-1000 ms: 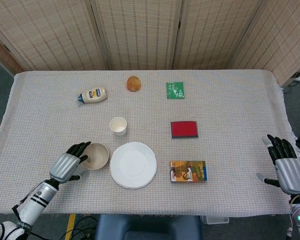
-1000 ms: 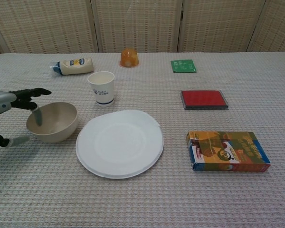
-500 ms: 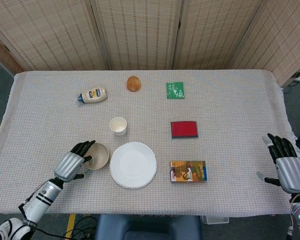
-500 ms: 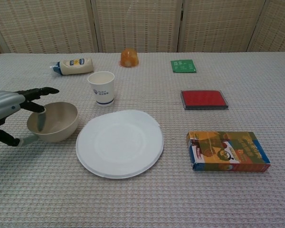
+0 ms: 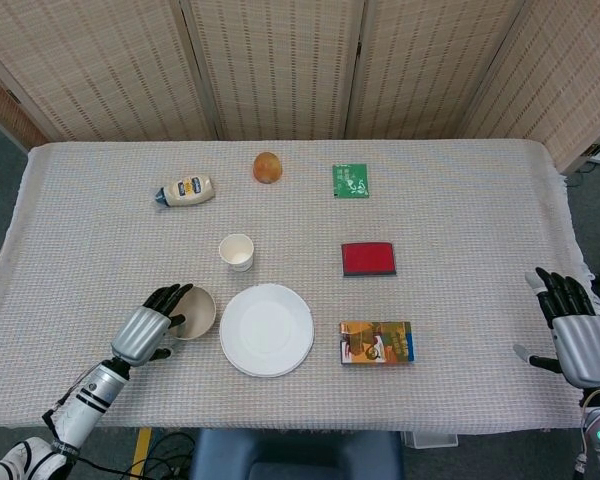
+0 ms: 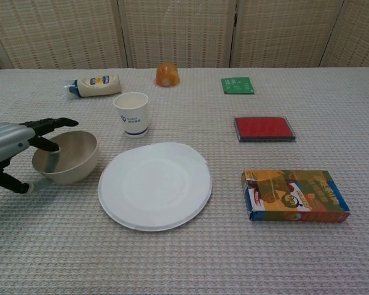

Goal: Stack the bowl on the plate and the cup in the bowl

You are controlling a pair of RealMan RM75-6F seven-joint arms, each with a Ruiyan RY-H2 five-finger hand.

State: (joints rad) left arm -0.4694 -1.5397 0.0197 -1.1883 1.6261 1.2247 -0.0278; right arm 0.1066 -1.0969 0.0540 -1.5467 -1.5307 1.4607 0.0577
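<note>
A beige bowl (image 5: 196,312) (image 6: 71,157) sits just left of the white plate (image 5: 267,330) (image 6: 155,184), leaning slightly toward my left hand. My left hand (image 5: 145,332) (image 6: 12,144) grips the bowl's left rim, with fingers reaching over into the bowl and the thumb outside, low on the table. The white paper cup (image 5: 237,251) (image 6: 131,114) stands upright behind the bowl and plate. My right hand (image 5: 575,335) hangs open at the table's right edge, far from everything; the chest view does not show it.
A mayonnaise bottle (image 5: 185,190), an orange jelly cup and a green packet (image 5: 350,180) lie along the back. A red flat box (image 5: 368,258) and a colourful carton (image 5: 377,342) lie right of the plate.
My left hand has moved in from the left and closed onto the bowl's rim, fingers dipping inside. The bowl has shifted and tipped slightly. The right hand is unchanged.
</note>
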